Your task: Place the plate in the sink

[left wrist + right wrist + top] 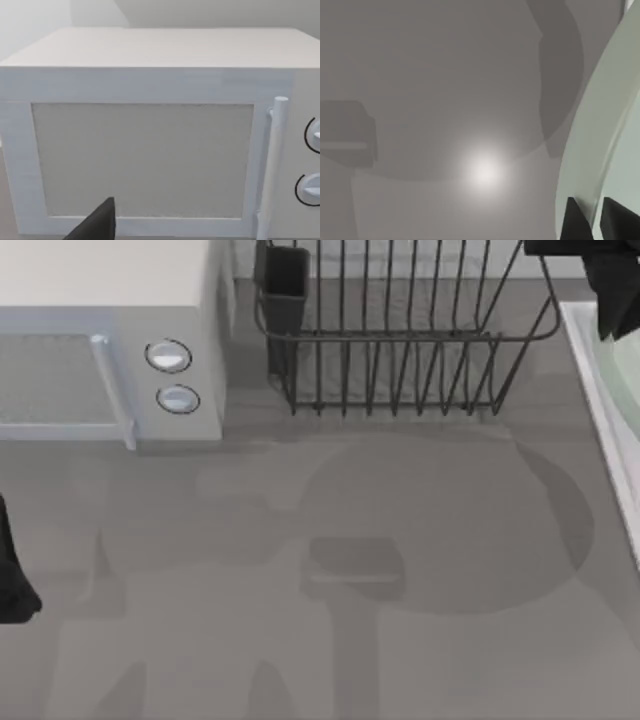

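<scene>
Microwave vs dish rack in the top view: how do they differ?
The microwave is a solid white closed box with a handle and two round knobs; the dish rack is an open basket of dark thin wires. The microwave sits at the table's left rear, the dish rack to its right. Both stand on the grey table.

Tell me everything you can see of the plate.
The plate is pale mint green, smooth and plain, with a shallow raised rim. The right gripper holds it by the rim, a dark finger on each face. In the top view a slice of it shows at the table's right edge, over the pale-rimmed sink, below the right arm. Whether it touches the sink can't be told.
</scene>
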Motion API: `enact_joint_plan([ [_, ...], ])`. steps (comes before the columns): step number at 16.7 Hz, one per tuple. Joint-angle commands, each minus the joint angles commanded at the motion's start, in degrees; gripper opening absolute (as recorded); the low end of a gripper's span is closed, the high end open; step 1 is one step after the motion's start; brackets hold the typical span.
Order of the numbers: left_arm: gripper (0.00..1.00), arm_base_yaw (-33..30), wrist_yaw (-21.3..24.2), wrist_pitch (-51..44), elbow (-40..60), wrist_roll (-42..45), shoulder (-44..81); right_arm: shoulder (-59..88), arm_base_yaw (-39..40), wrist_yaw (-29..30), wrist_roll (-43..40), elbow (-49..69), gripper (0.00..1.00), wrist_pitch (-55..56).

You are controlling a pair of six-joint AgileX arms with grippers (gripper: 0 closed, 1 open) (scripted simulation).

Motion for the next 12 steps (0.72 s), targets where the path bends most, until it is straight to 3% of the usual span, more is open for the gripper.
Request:
enact_joint_plan([
  [7,1.00,0.0,0.0,0.0,0.0,0.0,0.0,27.9,-15.3,0.0,-15.2,23.7,0.00,-0.2],
  [12,1.00,0.0,0.0,0.0,0.0,0.0,0.0,33.8,-20.0,0.0,-19.9,29.4,0.00,0.1],
])
